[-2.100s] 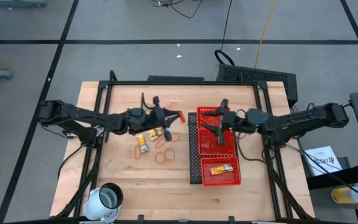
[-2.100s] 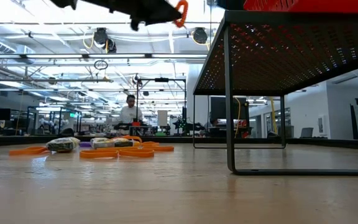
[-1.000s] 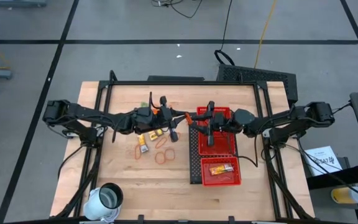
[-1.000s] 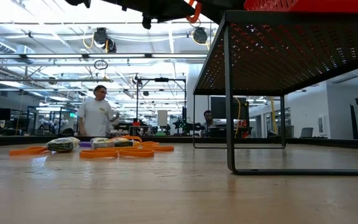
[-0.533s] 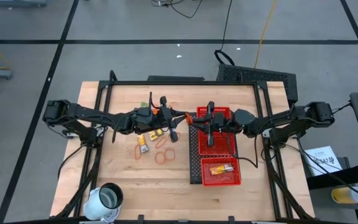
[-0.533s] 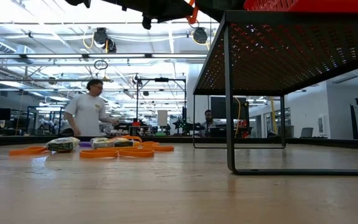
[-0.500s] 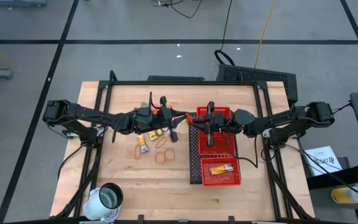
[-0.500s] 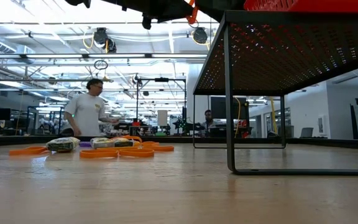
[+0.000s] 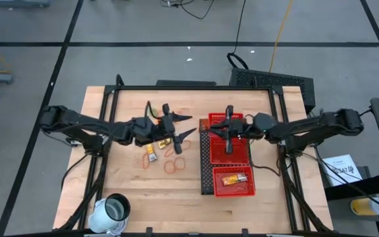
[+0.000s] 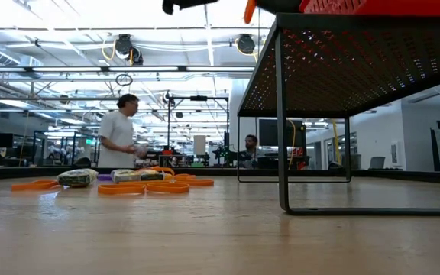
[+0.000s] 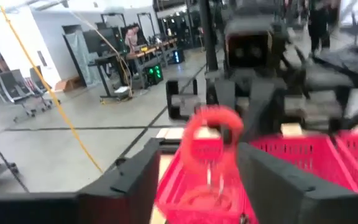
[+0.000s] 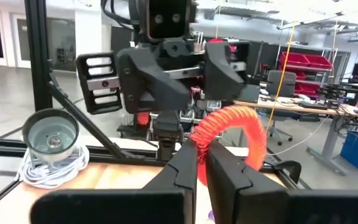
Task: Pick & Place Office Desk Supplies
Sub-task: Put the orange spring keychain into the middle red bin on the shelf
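An orange-red band [image 12: 241, 127] is pinched between the pressed-together fingers of the right gripper [image 12: 201, 163], its loop arching up above the fingertips. In the high view the right gripper [image 9: 229, 133] hangs over the far end of the red tray [image 9: 206, 172]. The left gripper [image 9: 184, 125] faces it from off the left side of the tray's far part, fingers spread wide and holding nothing; its wrist view shows the band [image 11: 211, 138] beyond the left fingers [image 11: 129, 180], held by the right gripper. More bands [image 9: 174, 160] and small packets [image 9: 151, 153] lie on the table [image 9: 137, 197] below the left arm. One packet [image 9: 233, 178] sits in the tray's near compartment. A white cup [image 9: 114, 209] stands at the table's corner.
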